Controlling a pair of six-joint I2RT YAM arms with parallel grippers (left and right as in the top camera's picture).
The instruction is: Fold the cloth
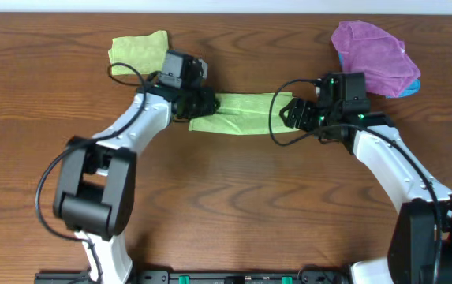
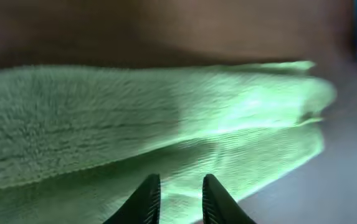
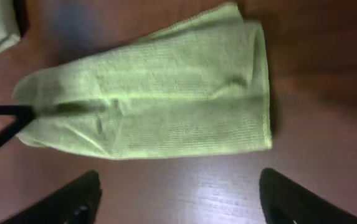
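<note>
A light green cloth (image 1: 241, 113) lies on the wooden table as a long folded strip between my two grippers. My left gripper (image 1: 202, 102) is at its left end; in the left wrist view its fingers (image 2: 177, 186) stand close together with the cloth (image 2: 166, 118) below them. In the right wrist view the cloth (image 3: 159, 106) lies flat and the left fingers (image 3: 4, 124) hover over its far end. My right gripper (image 1: 289, 110) is wide open just off the cloth's right end, with its fingers (image 3: 178, 199) over bare table.
A folded yellow-green cloth (image 1: 139, 51) lies at the back left, just behind the left arm. A purple cloth (image 1: 371, 55) lies over a blue one (image 1: 411, 87) at the back right, close to the right wrist.
</note>
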